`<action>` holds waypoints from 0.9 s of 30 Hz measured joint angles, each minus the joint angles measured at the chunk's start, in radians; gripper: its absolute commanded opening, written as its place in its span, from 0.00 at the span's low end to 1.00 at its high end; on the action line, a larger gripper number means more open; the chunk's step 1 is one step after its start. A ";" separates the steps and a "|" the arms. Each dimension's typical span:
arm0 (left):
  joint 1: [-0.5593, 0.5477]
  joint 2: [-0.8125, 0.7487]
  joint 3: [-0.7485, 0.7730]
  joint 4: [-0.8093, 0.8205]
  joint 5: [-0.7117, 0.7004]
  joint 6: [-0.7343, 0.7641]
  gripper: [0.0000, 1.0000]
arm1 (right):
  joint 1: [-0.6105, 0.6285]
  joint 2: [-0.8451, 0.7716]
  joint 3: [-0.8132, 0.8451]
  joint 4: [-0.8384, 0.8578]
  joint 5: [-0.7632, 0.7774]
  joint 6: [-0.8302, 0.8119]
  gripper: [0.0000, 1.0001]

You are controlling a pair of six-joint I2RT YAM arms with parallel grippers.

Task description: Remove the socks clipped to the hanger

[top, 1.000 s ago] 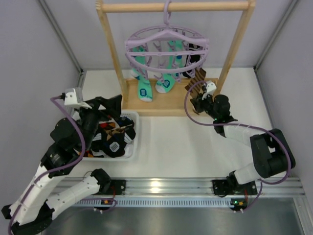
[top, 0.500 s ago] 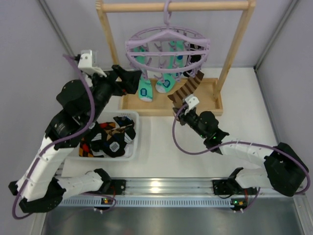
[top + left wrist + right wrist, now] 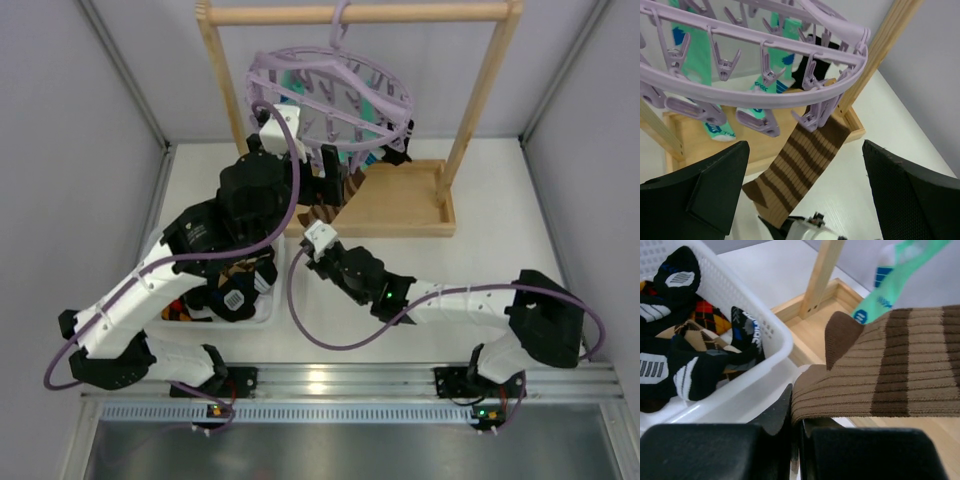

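Lavender hanger (image 3: 405, 100) hooked on the top bar of the wooden rack (image 3: 430, 12) at the far side of the bench (image 3: 420, 260); in the top view its ring sits tilted. The brown striped sock (image 3: 800, 165) is held at its upper end by one peg (image 3: 812, 117) on the ring's near edge and runs slantwise down toward the near left. Its lower end is pinched in the right gripper (image 3: 796, 412), whose jaws are clenched on the fabric edge just beside the right rim of the white basket (image 3: 760, 385). The right arm lies low across the bench, reaching from the near right toward the left.

The left gripper (image 3: 804, 150) is raised beneath the ring with its jaws spread wide, one on each side of the brown striped sock and touching nothing. The mint-teal socks (image 3: 695, 50) and a black sock (image 3: 807, 65) hang from pegs farther back, above the rack's wooden base tray (image 3: 410, 195). The basket, at the near left of the bench, holds a loose pile of socks (image 3: 685, 360) — black, argyle and striped.
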 measured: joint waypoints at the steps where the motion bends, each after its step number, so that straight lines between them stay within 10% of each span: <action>1: -0.014 0.000 0.004 -0.002 -0.025 0.008 0.98 | 0.019 0.027 0.027 -0.012 0.018 -0.010 0.00; 13: -0.092 0.054 0.078 -0.002 -0.261 0.093 0.98 | 0.141 0.218 0.267 -0.114 0.090 -0.084 0.00; 27: 0.119 0.062 0.021 -0.020 -0.172 0.079 0.98 | 0.142 0.218 0.278 -0.132 0.105 -0.079 0.00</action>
